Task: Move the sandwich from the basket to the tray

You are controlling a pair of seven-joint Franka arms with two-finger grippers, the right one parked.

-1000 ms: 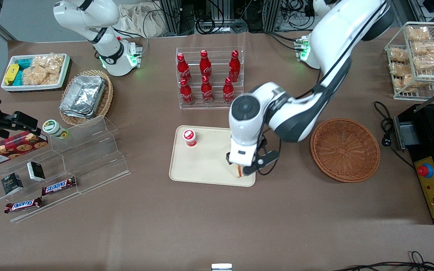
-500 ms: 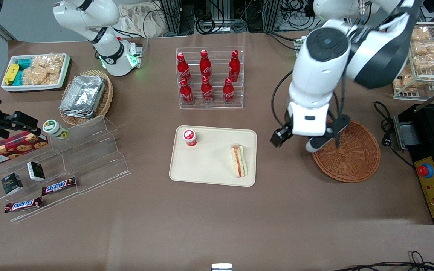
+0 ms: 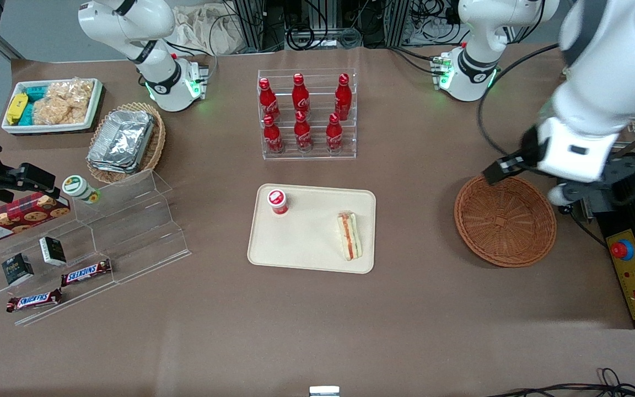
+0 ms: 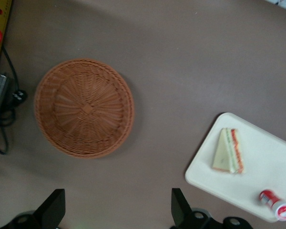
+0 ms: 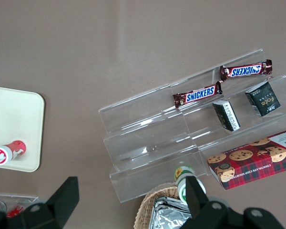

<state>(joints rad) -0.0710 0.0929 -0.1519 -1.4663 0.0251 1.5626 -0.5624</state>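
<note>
The sandwich (image 3: pixel 349 236) (image 4: pixel 229 150) lies on the cream tray (image 3: pixel 306 251) (image 4: pixel 269 164), at the tray's end nearest the basket, filling edge up. The round reddish-brown basket (image 3: pixel 505 219) (image 4: pixel 84 107) stands beside the tray with nothing in it. My gripper (image 3: pixel 528 183) (image 4: pixel 117 212) hangs high above the table, over the basket's rim toward the working arm's end. It is open, with only bare table showing between its fingers. It touches neither the basket nor the sandwich.
A small red-capped bottle (image 3: pixel 278 201) (image 4: pixel 276 204) stands on the tray. A rack of cola bottles (image 3: pixel 306 113) stands farther back. A black control box (image 3: pixel 634 275) and a wire snack rack (image 3: pixel 615 71) sit past the basket; an acrylic step display (image 3: pixel 119 220) is toward the parked arm's end.
A second ago the gripper was down on the sandwich at the tray. It has let go, risen and swung away over the basket toward the working arm's end. The sandwich stays on the tray.
</note>
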